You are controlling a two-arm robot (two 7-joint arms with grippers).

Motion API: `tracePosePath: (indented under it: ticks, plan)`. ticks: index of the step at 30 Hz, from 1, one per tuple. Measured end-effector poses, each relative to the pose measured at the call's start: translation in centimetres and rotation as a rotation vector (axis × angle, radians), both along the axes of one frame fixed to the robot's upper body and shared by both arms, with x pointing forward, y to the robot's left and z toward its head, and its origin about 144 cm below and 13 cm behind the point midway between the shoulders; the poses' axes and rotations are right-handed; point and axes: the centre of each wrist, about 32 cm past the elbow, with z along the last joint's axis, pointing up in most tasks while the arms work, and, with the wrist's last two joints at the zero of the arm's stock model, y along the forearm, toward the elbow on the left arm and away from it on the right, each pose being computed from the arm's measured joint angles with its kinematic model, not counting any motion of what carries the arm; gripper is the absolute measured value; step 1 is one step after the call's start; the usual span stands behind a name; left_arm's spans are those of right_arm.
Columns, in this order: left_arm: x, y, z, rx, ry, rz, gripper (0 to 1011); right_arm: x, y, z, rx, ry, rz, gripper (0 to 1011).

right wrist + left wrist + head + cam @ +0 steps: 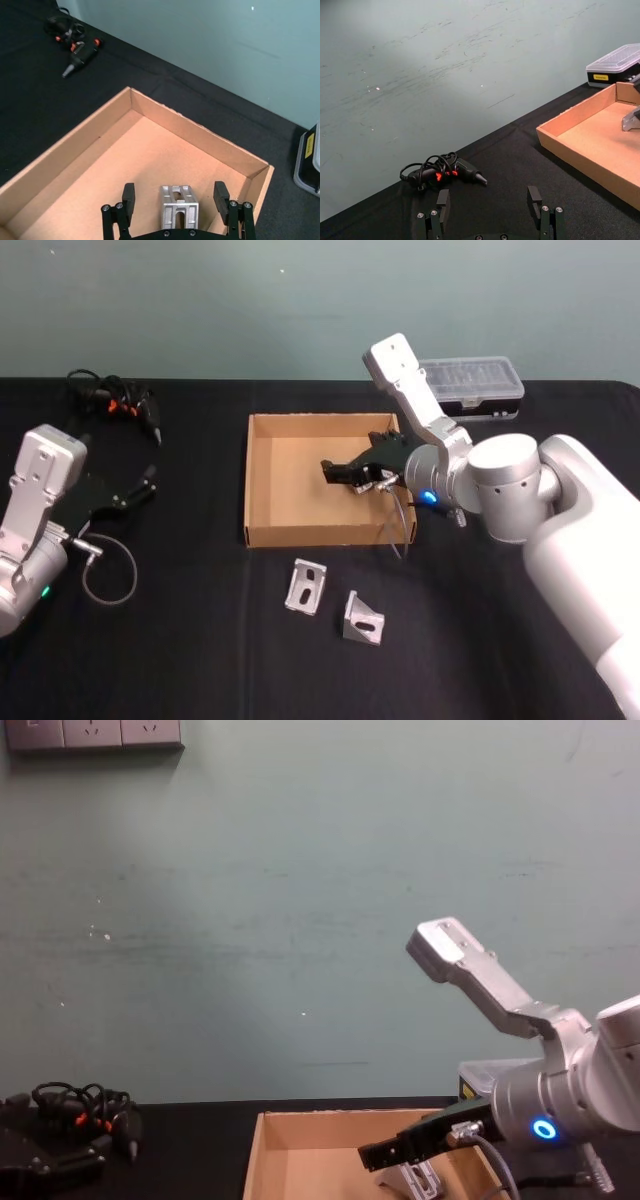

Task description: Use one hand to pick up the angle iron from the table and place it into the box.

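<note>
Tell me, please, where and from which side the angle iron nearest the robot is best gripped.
Probably across its two straight side edges, coming down from above: the angle iron rests on the table with its slotted face sloping upward, leaving those parallel edges free.

On my head camera a plastic case [472,387] sits at the far right, with a clear lid over a black base and a small yellow label [600,77] on one side. Far left lies a black handheld tool [118,405] with orange-red marks, its cord bundled against it — possibly a powered screwdriver, I can't say. Behind stands a pale green wall [300,300] — scuffed, with white sockets [95,732] high on its left.
</note>
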Motion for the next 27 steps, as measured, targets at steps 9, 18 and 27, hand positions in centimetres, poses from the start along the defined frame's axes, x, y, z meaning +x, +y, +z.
tracePosePath:
  ticks: [9, 18, 27]
  plan:
    - [0.0, 0.0, 0.0, 0.0, 0.0, 0.0, 1011, -3.9, -1.1, 1.6, 0.02, -0.056, 0.064, 1000]
    - [0.0, 0.0, 0.0, 0.0, 0.0, 0.0, 1011, -9.4, -4.9, 2.4, 0.055, -0.09, 0.206, 1000]
    - [0.0, 0.0, 0.0, 0.0, 0.0, 0.0, 1012, -14.1, -9.2, 2.3, 0.07, -0.105, 0.352, 1000]
